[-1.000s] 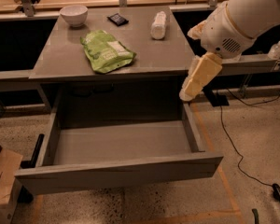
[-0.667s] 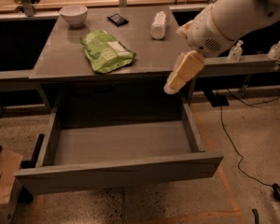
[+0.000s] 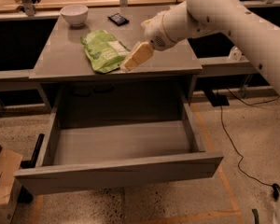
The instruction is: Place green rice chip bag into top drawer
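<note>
The green rice chip bag lies flat on the grey table top, left of centre, its white label patch facing up. My gripper hangs from the white arm just right of the bag, close above the table's front edge, its cream fingers pointing down-left toward the bag's near corner. Nothing shows between the fingers. The top drawer stands pulled out below the table, its grey box bare inside.
A white bowl and a small dark object sit at the table's back. The white arm covers the table's right back part. A cardboard box stands at the lower left. A black cable runs over the floor at right.
My gripper has moved left and back, from beside the table's right front corner to just right of the bag. The white bottle seen earlier is now hidden behind the arm.
</note>
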`<state>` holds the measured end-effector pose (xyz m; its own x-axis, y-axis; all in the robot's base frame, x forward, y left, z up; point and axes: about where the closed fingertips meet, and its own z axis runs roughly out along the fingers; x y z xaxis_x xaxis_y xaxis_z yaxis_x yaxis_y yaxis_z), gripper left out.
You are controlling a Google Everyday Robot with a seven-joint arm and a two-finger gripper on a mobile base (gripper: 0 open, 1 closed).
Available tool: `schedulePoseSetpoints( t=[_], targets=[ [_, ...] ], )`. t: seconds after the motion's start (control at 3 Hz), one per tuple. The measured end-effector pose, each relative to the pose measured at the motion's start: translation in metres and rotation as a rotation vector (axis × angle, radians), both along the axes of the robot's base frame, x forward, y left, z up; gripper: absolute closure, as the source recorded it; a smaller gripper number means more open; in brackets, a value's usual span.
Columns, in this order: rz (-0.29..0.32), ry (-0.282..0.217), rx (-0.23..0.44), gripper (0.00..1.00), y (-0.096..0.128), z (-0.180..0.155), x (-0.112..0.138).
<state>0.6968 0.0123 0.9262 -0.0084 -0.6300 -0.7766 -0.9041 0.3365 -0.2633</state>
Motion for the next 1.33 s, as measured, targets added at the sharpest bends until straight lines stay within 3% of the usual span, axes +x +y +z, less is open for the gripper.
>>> schedulePoseSetpoints(
  t=[0.33, 0.67, 1.33],
  targets=[
    [-0.002, -0.001, 0.007, 0.0, 0.002, -0.003, 0.005],
    [-0.03, 0.014, 0.072, 0.0, 0.01, -0.008, 0.012],
    [-0.094, -0.017, 0.248, 0.0, 0.044, -0.011, 0.07]
  ],
)
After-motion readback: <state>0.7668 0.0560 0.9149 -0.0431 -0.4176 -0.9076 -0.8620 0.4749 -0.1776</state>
